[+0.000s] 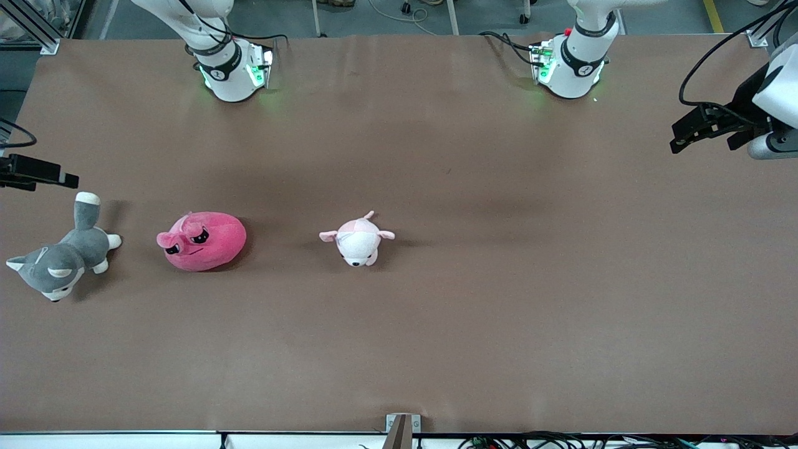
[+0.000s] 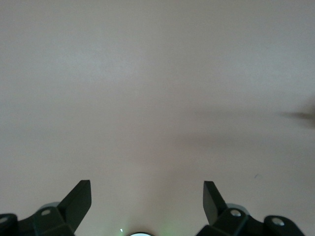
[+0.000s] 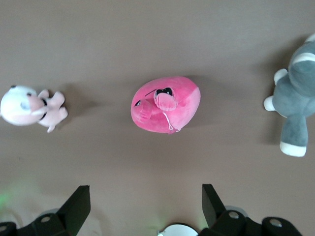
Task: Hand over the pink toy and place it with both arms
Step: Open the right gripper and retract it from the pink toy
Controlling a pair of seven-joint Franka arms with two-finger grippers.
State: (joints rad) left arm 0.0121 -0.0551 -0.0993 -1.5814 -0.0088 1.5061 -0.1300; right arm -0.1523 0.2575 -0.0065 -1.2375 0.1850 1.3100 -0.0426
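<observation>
Both pincers gape empty, right pincer (image 3: 142, 204) hanging high up and off to the side of the pink toy (image 3: 166, 104) lying on the counter (image 1: 499, 280), left pincer (image 2: 147, 199) over bare counter; toy looks soft, light, squashy, so pinch across its plump middle.

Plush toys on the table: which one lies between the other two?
The pink toy, hot pink with sleepy eyes; the grey plush and pale pink-and-white plush flank it.

cut off: grey plush (image 3: 295, 103) at frame edge | right end effector (image 3: 145, 206) fingertips only
</observation>
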